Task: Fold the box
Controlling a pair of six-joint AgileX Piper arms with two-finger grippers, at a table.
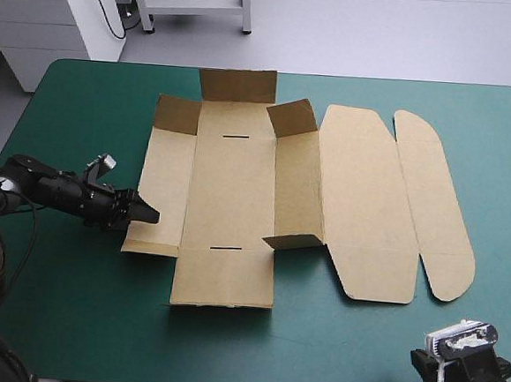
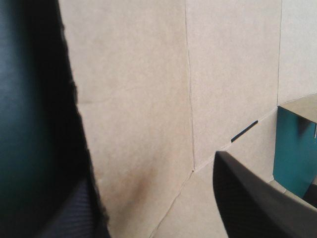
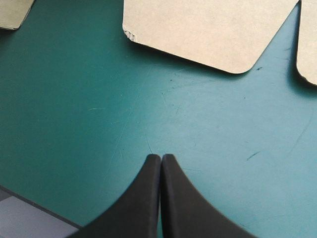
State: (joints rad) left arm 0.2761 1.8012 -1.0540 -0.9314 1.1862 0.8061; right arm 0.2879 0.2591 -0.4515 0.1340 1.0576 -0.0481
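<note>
Two tools stand well apart: the left tool (image 1: pixel 143 210), spread wide, meets the left flap (image 1: pixel 162 193) of the brown box (image 1: pixel 228 198), which lies mostly flat in the middle of the bench (image 1: pixel 86 98), while the right tool (image 3: pixel 161 157), closed to a point, is over the teal-green cover near the rounded edge of the lid (image 1: pixel 365 208).

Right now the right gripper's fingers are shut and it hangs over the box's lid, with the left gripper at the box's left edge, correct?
Not quite. The right gripper, fingers shut, is over the bare teal-green cover, short of the rounded lid edge of the box, as the right wrist view shows. The left gripper is at the box's left edge.
</note>
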